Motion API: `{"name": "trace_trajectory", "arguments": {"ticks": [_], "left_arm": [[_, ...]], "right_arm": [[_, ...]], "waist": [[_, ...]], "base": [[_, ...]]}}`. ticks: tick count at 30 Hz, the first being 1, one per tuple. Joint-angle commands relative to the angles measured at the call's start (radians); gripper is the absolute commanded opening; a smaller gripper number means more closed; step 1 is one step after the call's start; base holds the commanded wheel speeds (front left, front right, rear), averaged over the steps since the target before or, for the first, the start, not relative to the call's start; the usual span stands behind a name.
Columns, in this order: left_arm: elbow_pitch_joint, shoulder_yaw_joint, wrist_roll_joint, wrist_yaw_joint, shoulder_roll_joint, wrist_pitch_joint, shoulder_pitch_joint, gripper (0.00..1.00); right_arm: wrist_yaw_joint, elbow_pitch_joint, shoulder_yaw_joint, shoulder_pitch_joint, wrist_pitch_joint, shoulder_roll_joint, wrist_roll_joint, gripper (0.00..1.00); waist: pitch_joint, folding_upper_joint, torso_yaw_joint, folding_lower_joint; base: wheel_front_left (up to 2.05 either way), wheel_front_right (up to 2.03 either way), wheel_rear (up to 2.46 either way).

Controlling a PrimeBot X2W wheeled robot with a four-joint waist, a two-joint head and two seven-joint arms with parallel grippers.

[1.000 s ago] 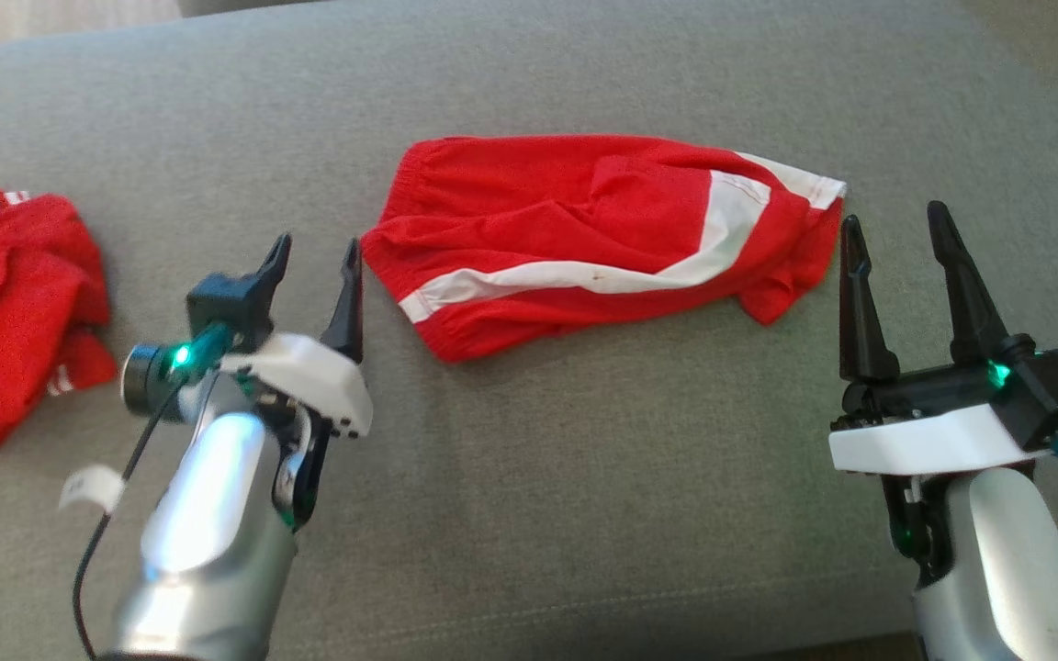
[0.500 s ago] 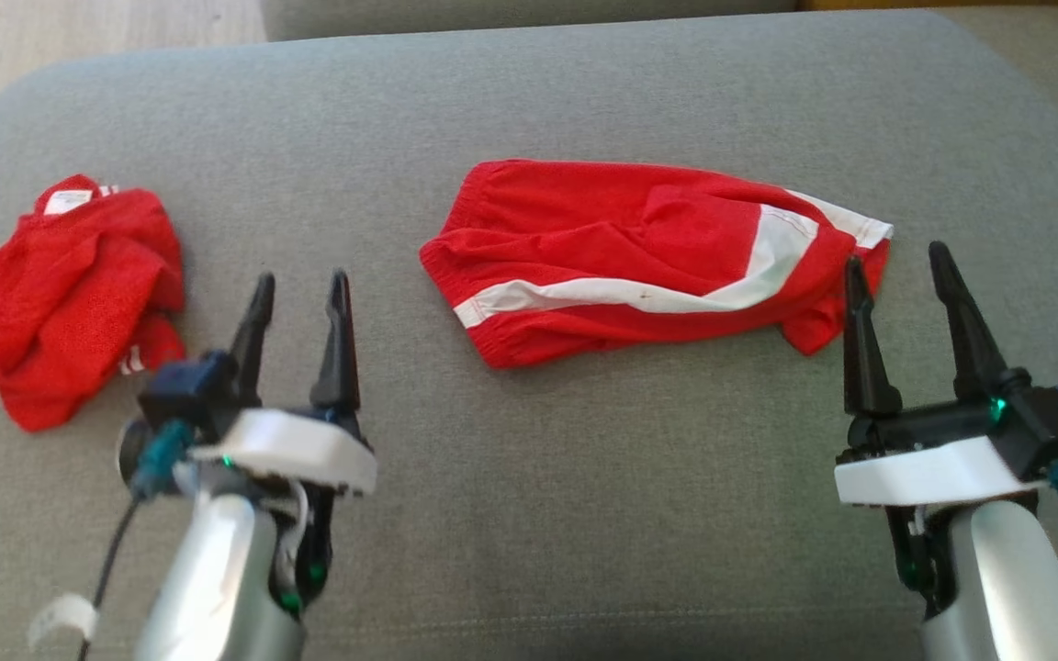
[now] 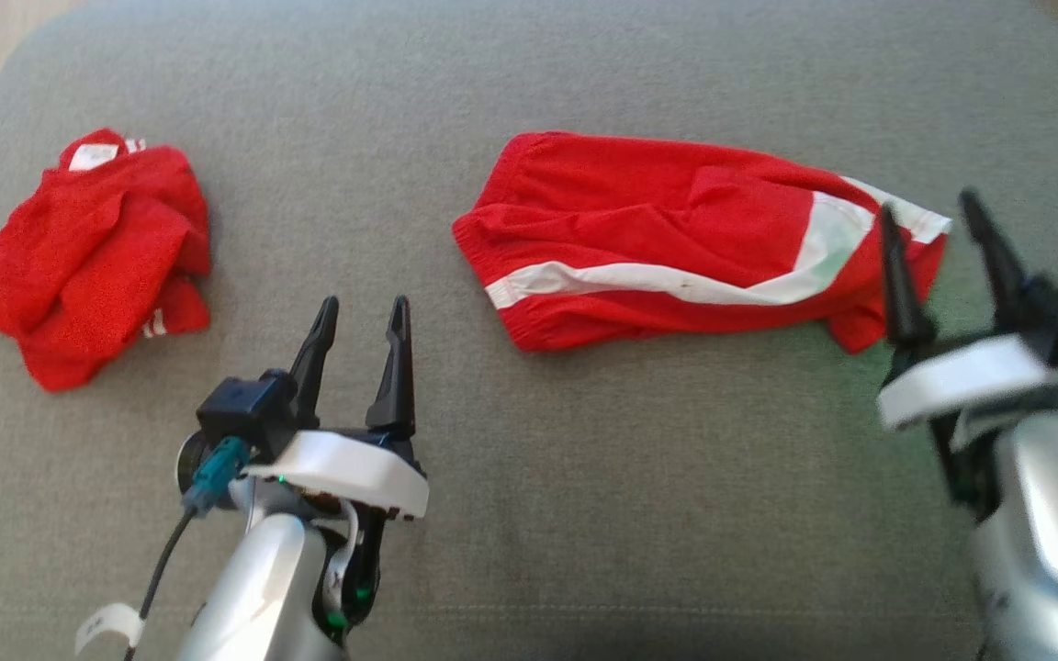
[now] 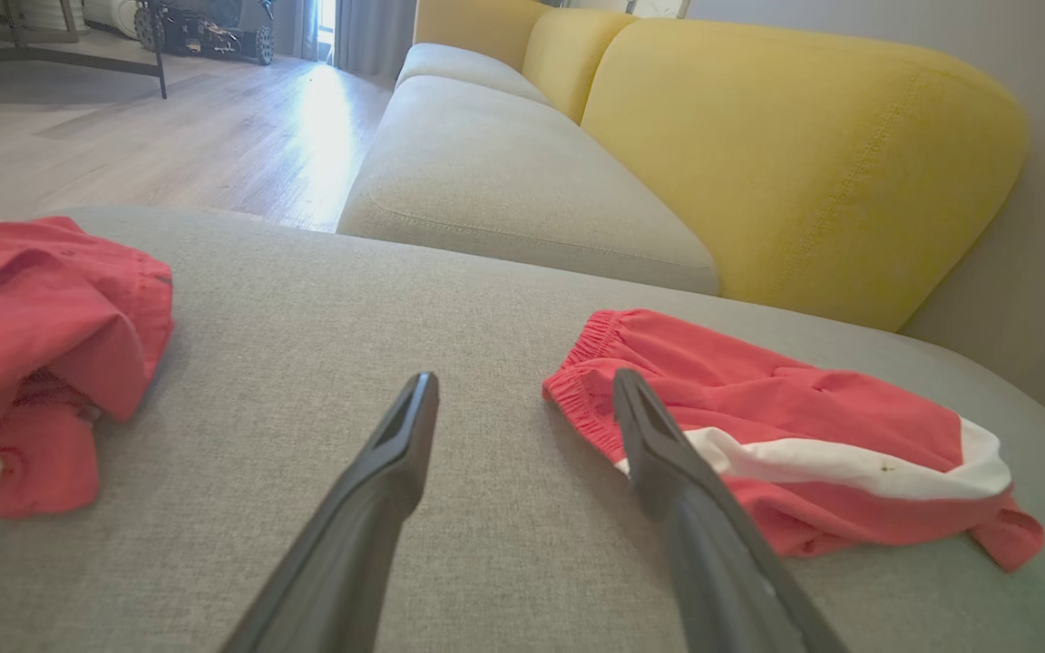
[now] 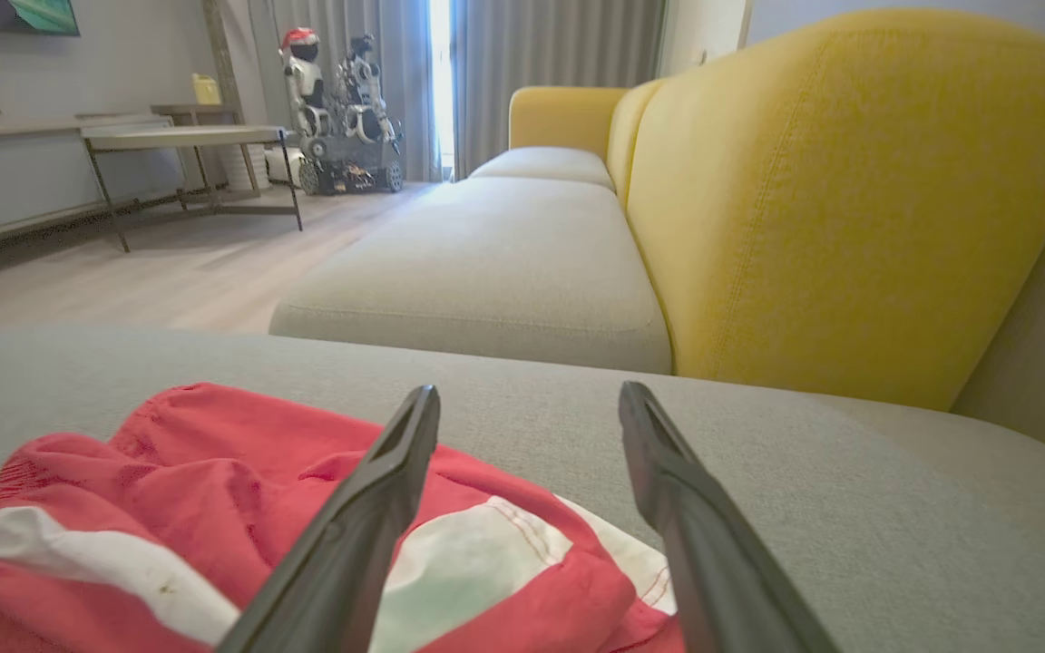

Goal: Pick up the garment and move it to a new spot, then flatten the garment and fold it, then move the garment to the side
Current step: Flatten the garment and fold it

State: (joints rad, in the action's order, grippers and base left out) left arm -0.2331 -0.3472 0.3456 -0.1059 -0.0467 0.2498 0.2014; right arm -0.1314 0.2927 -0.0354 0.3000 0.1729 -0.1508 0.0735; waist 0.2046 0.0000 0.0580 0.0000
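**Operator:** Where are the shorts?

**Spotter:** Your red shorts (image 3: 676, 248) lie flat on the grey cushion (image 3: 584, 514), right of its middle in the head view. The waistband points left, and 1 white stripe (image 3: 639, 280) runs along them to a white panel at the leg end.

**Operator:** And the grippers?

**Spotter:** Your right gripper (image 3: 927, 204) is at that leg end, jaws spread wide and holding nothing. In the head view 1 finger crosses the hem. In the right wrist view the fingers (image 5: 368, 508) stand either side of the white panel, but you cannot tell whether they touch the cloth. Your left gripper (image 3: 365, 303) is also spread wide and empty, over bare cushion, near the waistband but apart from it.

**Operator:** Anything else around?

**Spotter:** A 2nd red garment (image 3: 88, 257), crumpled, lies well apart at the cushion's left end. Beyond the cushion, the left wrist view shows a beige sofa seat (image 4: 504, 181) with a yellow backrest (image 4: 804, 154), and a wooden floor (image 4: 169, 136).
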Motion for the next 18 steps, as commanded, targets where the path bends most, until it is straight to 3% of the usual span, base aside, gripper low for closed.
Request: {"name": "trace_trajectory", "arguments": {"ticks": [1,10,18], "left_arm": [[0.029,0.02,0.01,-0.008,-0.004,0.012,0.052,1.0],[0.033,-0.031,0.039,-0.025,-0.004,0.012,0.081,1.0],[0.03,-0.042,0.043,-0.034,-0.004,0.012,0.106,1.0]], "right_arm": [[0.001,0.006,-0.017,0.061,-0.026,-0.03,0.027,1.0],[0.001,0.186,-0.09,0.202,-0.155,-0.158,0.077,1.0],[0.001,0.256,-0.177,0.264,-0.185,-0.208,0.126,1.0]], "waist": [[0.017,0.0,0.016,0.0],[0.08,0.0,0.06,0.0],[0.113,0.0,0.068,0.0]], "base": [[0.0,0.0,0.0],[0.0,0.0,0.0],[0.0,0.0,0.0]]}}
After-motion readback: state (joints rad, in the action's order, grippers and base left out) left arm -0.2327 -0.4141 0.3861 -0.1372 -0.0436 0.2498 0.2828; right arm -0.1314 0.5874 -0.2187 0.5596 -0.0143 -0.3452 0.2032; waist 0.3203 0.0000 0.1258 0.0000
